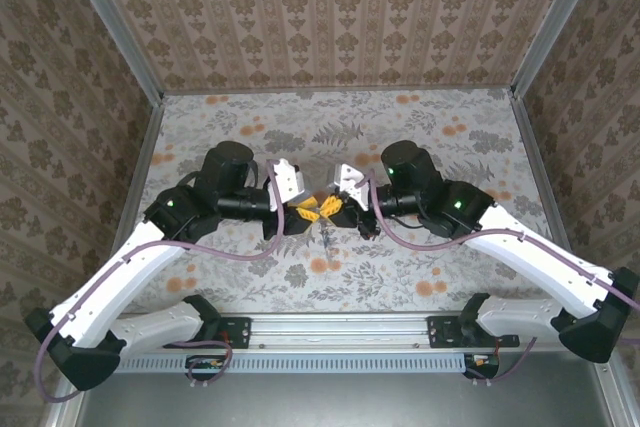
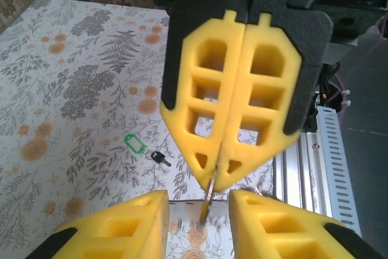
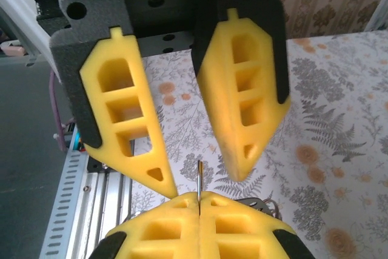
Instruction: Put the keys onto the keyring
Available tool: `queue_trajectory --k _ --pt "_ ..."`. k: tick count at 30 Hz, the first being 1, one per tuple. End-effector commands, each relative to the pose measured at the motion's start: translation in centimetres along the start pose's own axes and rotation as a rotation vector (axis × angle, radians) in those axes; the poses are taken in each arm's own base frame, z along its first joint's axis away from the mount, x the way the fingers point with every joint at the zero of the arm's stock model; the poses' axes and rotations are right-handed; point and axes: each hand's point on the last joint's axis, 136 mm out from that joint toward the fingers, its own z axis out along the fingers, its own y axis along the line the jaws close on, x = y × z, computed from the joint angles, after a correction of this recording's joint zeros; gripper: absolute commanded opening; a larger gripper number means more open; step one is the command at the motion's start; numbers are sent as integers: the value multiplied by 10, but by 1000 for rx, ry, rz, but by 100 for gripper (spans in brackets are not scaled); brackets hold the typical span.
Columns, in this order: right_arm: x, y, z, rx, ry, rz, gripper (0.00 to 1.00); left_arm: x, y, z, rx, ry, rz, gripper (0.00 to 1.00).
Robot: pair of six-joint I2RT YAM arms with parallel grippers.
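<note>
Around the middle of the table (image 1: 420, 277), midway between its left and right edges, the two arms are meeting tip to tip above the flowered cover. The right gripper (image 1: 337, 205) is pressing its yellow fingers (image 3: 163, 228) flat together, and a thin metal sliver is sticking out from the seam between them. This is probably the keyring (image 3: 199, 179) seen edge-on, though the view is too poor to be sure. The left gripper (image 1: 303, 213) is facing it with its jaws standing apart. Its two yellow fingers (image 2: 121, 225) are sitting one on either side of the sliver, and a gap is showing on each side, so it is gripping nothing. Farther off, down on the table surface below and beyond the pinched fingers, a green key (image 2: 134, 144) tag is lying flat. A small dark key (image 2: 161, 159) is lying just beside it, and the two look joined, well clear of both grippers.
</note>
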Motion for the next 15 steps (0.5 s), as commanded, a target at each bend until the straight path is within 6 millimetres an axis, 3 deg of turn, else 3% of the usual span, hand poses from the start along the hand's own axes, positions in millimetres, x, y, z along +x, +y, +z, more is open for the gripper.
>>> queue_trajectory --k 1,5,10,12,15 --pt "-9 6 -3 -27 7 -32 0 -9 -4 -6 2 -6 50 32" --pt "-10 6 -2 -32 16 -34 0 -7 -4 -5 11 5 48 26" --pt "-15 6 -2 -43 14 -45 0 -3 -8 -4 30 17 49 0" --pt "-16 6 -2 -39 10 -44 0 -5 -14 -5 60 -3 48 0" --pt "-19 9 -6 -41 -33 -49 22 -10 -18 -12 72 -55 48 0"
